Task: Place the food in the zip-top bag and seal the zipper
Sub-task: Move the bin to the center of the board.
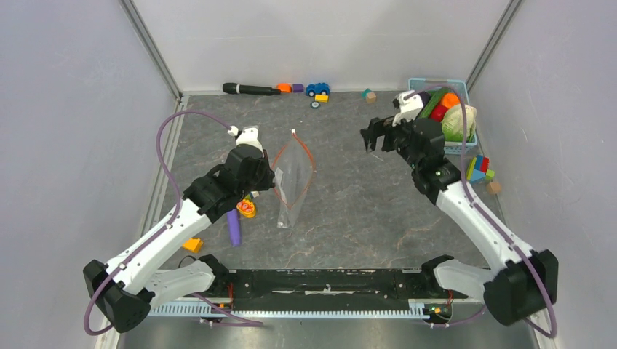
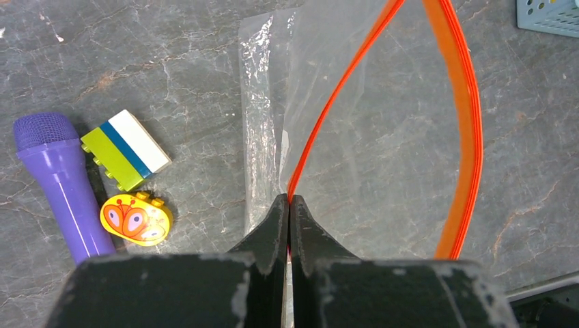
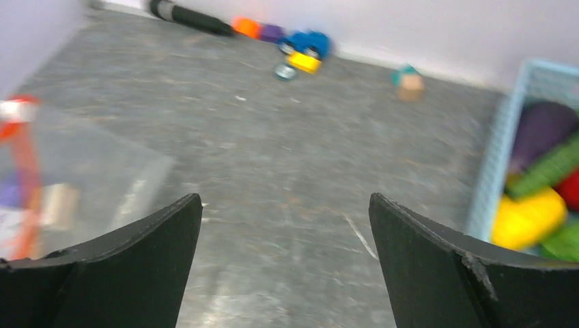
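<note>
- At the left of the left wrist view, a purple toy microphone (image 2: pixel 58 181), a butterfly piece (image 2: pixel 135 219) and a striped block (image 2: pixel 126 149) lie just beside the bag. None of them is food, so they should be left alone.
- The left gripper (image 2: pixel 289 205) has its fingers pressed together, pinching the left side of the zipper (image 2: pixel 468 137). From that pinch the orange-red strip bows out into an open loop.
- The zip-top bag (image 1: pixel 292 190) sits left of centre in the top view, with its mouth gaping toward the upper right. From above it looks empty. The left arm probably serves best by holding this pinch steady and a little raised, so the mouth does not collapse.
- The right gripper (image 3: pixel 284 201) hovers right of centre, between bag and basket. Its fingers are spread wide and carry nothing.
- The light blue basket (image 1: pixel 436 81) stands at the upper right of the top view. In it is the food (image 1: pixel 439 110): a pale cabbage (image 1: pixel 459 123) plus purple, green, red, orange and yellow pieces.
- The step in hand looks like fetching a first piece. The right arm should swing right and come down over one exposed piece, probably the cabbage on top, with its fingers clear of the basket wall. It should then carry the piece in through the loop without brushing the zipper out of the pinch.
</note>
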{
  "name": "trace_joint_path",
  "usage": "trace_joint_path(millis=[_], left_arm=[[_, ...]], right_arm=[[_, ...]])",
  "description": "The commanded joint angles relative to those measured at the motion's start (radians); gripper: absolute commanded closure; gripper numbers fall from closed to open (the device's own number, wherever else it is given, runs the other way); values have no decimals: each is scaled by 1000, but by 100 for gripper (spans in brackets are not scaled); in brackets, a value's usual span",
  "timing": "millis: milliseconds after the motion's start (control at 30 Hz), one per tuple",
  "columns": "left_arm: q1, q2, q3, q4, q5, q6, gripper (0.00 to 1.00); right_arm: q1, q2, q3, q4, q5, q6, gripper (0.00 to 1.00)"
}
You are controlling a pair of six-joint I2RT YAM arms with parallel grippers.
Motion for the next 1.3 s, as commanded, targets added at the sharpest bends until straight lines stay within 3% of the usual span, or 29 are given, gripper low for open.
trace_joint_path(millis=[0, 367, 533, 967, 1267], left_arm=[[5, -24, 24, 57, -33, 38, 98], [6, -65, 28, 58, -50, 40, 98], [6, -74, 22, 54, -42, 27, 98], [6, -44, 0, 82, -12, 11, 98], [6, -3, 4, 103, -2, 17, 98]], right_arm=[[-138, 129, 95, -125, 139, 6, 2], [-408, 628, 413, -228, 105, -119, 2], [-435, 788, 479, -229, -22, -160, 4], [-409, 640, 140, -118, -143, -81, 8], [-234, 493, -64, -114, -66, 82, 14]])
